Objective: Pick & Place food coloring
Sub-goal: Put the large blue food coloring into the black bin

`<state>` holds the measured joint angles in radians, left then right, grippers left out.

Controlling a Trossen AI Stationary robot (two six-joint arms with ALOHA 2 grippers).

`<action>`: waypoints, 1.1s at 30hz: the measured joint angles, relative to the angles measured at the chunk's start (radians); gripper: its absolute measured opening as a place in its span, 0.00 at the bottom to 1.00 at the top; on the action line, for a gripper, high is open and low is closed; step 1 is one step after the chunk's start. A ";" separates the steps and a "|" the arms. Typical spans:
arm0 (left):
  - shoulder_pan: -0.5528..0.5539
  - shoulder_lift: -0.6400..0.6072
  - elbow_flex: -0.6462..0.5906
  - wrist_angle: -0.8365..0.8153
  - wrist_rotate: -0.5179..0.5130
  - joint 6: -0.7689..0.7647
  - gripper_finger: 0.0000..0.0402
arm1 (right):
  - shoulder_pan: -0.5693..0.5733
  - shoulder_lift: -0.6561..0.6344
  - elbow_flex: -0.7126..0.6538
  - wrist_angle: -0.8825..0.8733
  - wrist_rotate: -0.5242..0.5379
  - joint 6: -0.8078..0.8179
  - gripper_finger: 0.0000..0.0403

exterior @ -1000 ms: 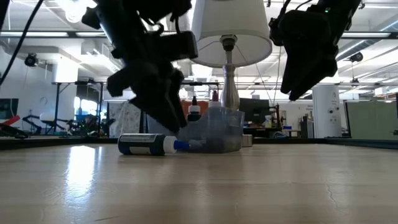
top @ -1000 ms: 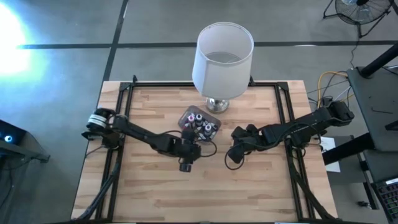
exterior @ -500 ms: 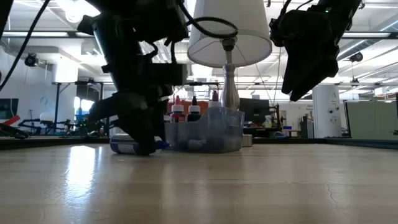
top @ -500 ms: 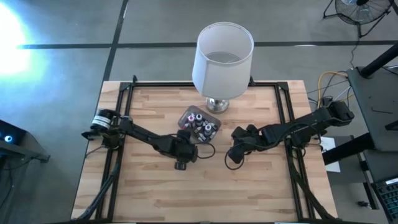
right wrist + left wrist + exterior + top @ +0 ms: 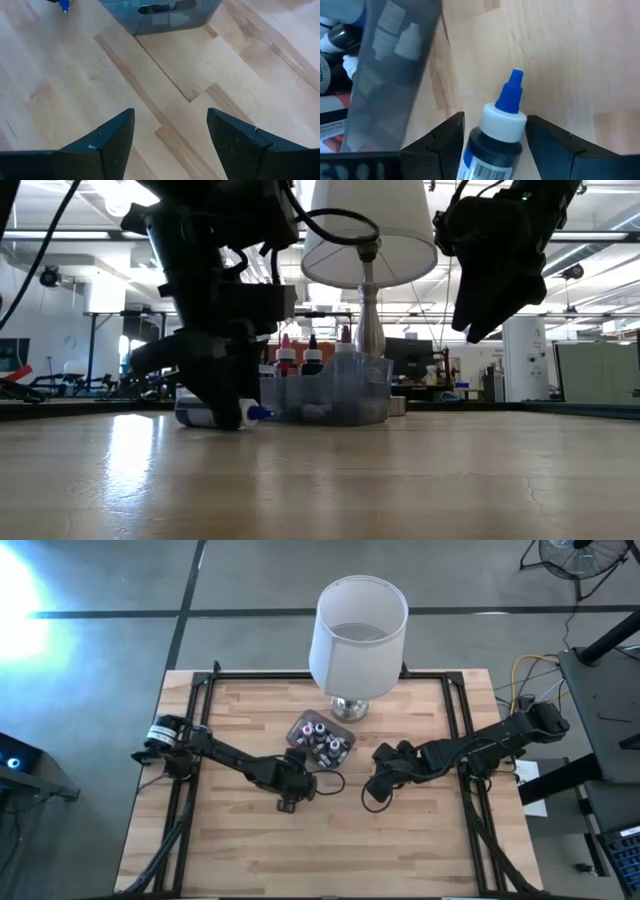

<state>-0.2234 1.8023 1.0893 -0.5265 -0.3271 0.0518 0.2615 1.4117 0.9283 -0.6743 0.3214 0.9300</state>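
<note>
the wooden table (image 5: 240, 850) carries a lamp (image 5: 357, 635) at its far edge, and a clear tub (image 5: 322, 737) of small food coloring bottles (image 5: 286, 358) just in front. the left gripper (image 5: 492, 137) is low beside the tub, fingers apart around a blue-tipped bottle (image 5: 496, 127) lying on the wood, not squeezing it. the right gripper (image 5: 170, 135) hangs spread and empty, right of the tub

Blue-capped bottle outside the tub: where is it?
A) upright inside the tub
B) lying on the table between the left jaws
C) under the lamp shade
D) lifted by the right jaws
B: the blue-capped bottle lies on the wooden table, with the left gripper jaws open on either side of it.
</note>
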 joint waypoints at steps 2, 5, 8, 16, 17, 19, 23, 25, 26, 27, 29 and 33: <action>0.001 0.000 -0.001 -0.005 0.012 0.020 0.46 | 0.000 0.000 0.000 0.000 0.001 0.006 0.60; 0.001 0.000 -0.001 -0.004 0.050 0.027 0.46 | 0.000 0.000 0.000 0.000 0.003 0.008 0.60; 0.001 0.000 -0.002 -0.003 0.066 0.028 0.46 | 0.000 0.000 -0.001 0.000 0.019 0.021 0.60; 0.001 0.000 -0.013 -0.012 0.075 0.046 0.43 | 0.000 0.000 -0.001 0.000 0.034 0.038 0.60; 0.001 0.000 -0.013 -0.023 0.075 0.046 0.41 | -0.001 0.000 -0.002 0.000 0.042 0.040 0.60; 0.000 -0.001 -0.013 -0.033 0.075 0.046 0.35 | -0.001 0.000 -0.002 0.000 0.049 0.040 0.60; 0.000 -0.002 -0.013 -0.037 0.070 0.048 0.27 | 0.000 0.000 -0.002 0.000 0.049 0.040 0.60; 0.000 -0.003 -0.013 -0.049 0.064 0.040 0.26 | 0.000 0.000 -0.002 0.000 0.049 0.040 0.60; 0.000 -0.005 -0.013 -0.053 0.060 0.028 0.26 | 0.000 0.000 -0.002 0.000 0.049 0.040 0.60; 0.000 -0.009 -0.014 -0.057 0.057 0.011 0.26 | 0.000 0.000 -0.002 0.000 0.049 0.040 0.60; 0.001 -0.030 -0.017 -0.070 0.056 -0.042 0.26 | 0.000 0.000 -0.002 0.000 0.048 0.040 0.60; -0.001 -0.133 -0.011 -0.059 0.018 -0.260 0.25 | 0.000 0.000 -0.002 0.008 0.048 0.058 0.60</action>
<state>-0.2245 1.6695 1.0782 -0.5857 -0.3087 -0.2085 0.2615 1.4117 0.9268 -0.6664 0.3698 0.9881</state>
